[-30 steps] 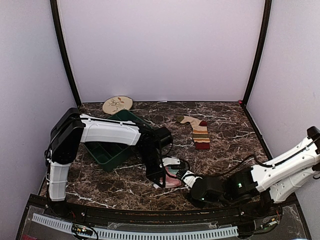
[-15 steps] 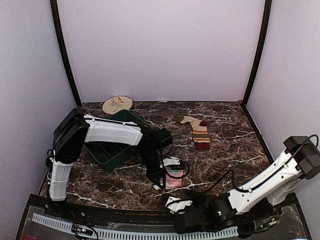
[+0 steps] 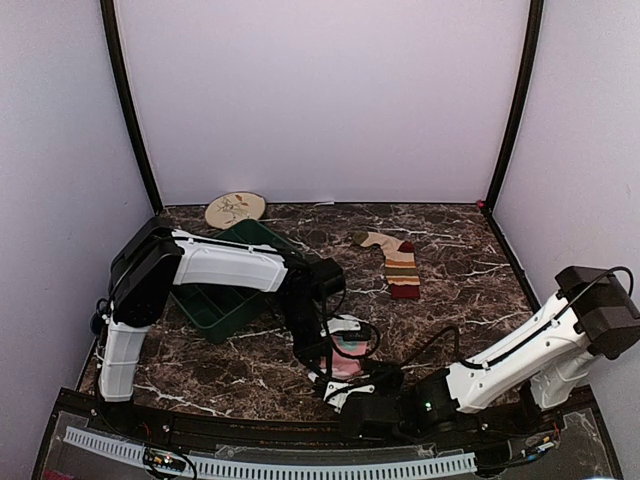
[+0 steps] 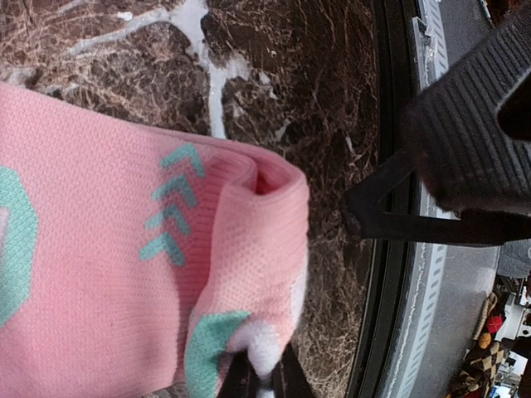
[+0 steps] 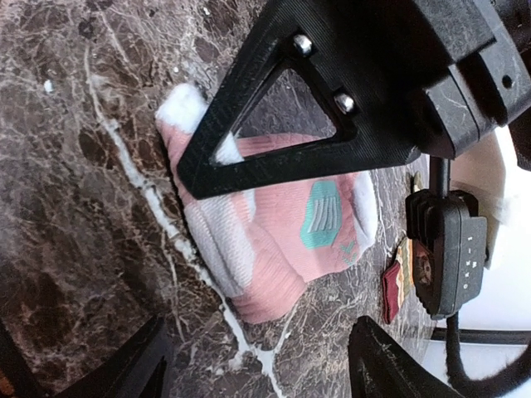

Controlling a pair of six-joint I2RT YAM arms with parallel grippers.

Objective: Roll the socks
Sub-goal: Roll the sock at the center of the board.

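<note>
Pink sock (image 3: 348, 352), mint spots, folded into short bundle at front middle of marble table (image 3: 470, 300); long axis unclear. Left gripper (image 4: 264, 383) pinching its white tip. Right gripper (image 5: 257, 373) spread wide, near bundle, apart. Striped sock (image 3: 398, 265) flat, far-to-near, dark cuff nearest. Green bin (image 3: 215, 305) left; both socks outside.

The left pincer (image 3: 322, 366) covers part of the pink sock (image 3: 349, 352), which the left wrist view crops.
</note>
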